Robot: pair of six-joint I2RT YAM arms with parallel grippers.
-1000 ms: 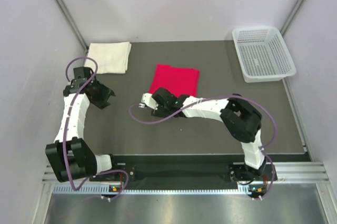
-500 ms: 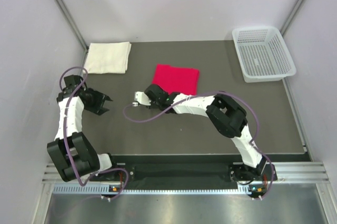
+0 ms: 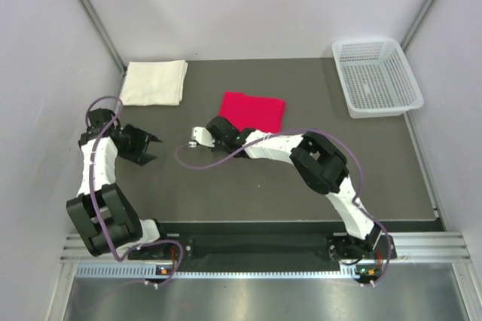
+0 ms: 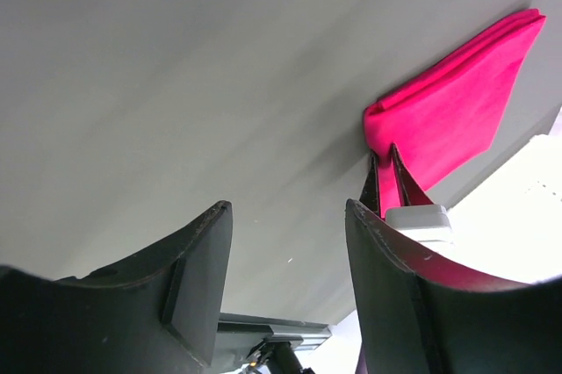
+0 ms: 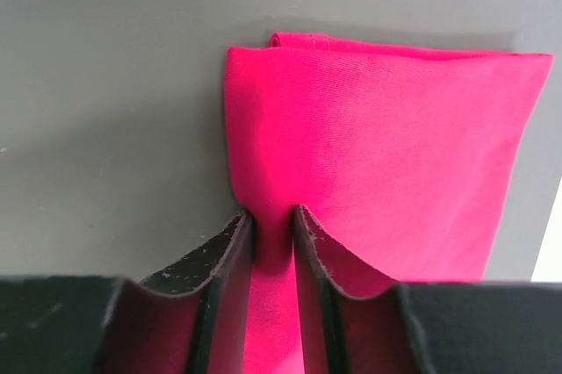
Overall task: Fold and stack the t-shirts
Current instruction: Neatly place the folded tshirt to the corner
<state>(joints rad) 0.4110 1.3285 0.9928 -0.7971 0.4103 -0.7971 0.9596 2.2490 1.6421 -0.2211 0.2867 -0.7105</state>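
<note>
Two folded shirts lie well apart on the grey table [image 3: 248, 193]: the red shirt [image 3: 253, 110] at the middle, the cream shirt [image 3: 154, 82] in the far left corner. Our right fingers [image 5: 224, 260] are pinched on the red shirt's near edge. Our left fingers [image 4: 198, 286] hang spread, holding nothing. We judge that the carry to the stack needs every soft layer pinched together and lifted slowly, so the limp, matte knit does not lose its neat rectangle.

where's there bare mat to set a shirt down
Widest bare patch: dark mat between the folded bright red t-shirt, the white plastic mesh basket and the near edge. A narrower gap lies between red and the folded cream-white t-shirt. Crowded around the left gripper and right gripper.
</note>
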